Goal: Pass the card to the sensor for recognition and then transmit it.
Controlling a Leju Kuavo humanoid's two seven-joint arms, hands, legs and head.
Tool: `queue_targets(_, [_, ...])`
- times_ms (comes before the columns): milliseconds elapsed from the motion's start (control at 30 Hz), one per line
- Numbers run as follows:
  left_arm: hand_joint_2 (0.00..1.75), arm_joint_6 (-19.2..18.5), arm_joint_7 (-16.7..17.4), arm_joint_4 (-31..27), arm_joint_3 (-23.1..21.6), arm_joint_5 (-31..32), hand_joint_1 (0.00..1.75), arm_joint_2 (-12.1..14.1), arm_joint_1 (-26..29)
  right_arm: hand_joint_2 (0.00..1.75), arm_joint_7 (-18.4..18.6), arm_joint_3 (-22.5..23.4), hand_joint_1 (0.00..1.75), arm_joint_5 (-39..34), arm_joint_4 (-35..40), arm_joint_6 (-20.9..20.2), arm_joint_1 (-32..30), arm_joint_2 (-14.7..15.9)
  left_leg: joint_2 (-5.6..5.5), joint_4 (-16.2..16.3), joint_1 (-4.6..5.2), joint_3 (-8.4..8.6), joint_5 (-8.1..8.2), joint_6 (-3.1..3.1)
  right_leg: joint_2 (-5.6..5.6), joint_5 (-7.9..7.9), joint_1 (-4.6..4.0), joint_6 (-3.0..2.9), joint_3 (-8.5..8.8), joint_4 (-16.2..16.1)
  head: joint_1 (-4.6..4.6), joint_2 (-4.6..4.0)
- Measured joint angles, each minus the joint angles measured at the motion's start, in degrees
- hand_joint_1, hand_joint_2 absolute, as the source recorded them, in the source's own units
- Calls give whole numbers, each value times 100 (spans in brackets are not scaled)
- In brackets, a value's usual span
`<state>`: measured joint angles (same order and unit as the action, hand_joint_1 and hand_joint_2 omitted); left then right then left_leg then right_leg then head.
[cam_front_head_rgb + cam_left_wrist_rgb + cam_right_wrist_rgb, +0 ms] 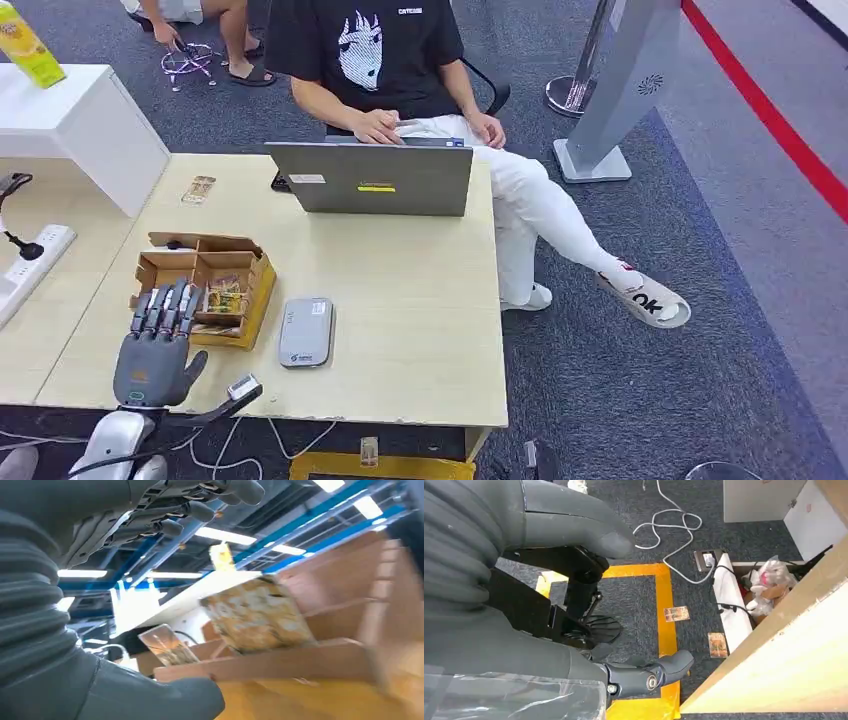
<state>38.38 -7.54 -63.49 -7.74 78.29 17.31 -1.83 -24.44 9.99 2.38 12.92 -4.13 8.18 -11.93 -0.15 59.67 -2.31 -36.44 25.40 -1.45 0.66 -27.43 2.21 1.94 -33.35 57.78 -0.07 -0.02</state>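
Grey and spread flat, the left hand (155,345) is seen over the near-left part of the wooden table (400,330), fingers extended toward the cardboard box (200,285), nothing held. The right hand (574,545) is seen beside the table edge above the floor, thumb apart from the fingers, nothing gripped. In the box's compartments several cards (224,296) are stood upright. Just right of the box a grey sensor (306,332) is laid flat. Farther off, a loose card (198,190) is seen left of a laptop (370,178), behind which a person (380,60) is seated.
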Motion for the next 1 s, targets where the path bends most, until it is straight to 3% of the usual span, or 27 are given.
queue_targets(400, [175, 0, -50, 46, 153, -28, 0, -11, -27, 175, 0, 18, 0, 0, 0, 0, 0, 0, 1, 0, 0, 0, 0, 0, 0, 0, 0, 0, 0, 0, 0, 0])
queue_targets(1000, [175, 33, -407, 46, 520, 109, 0, -184, -53, 175, 4, 90, 0, 70, 0, -20, 1, -4, 1, 0, 0, 0, 0, 0, 0, 0, 0, 0, 0, 0, 2, 0])
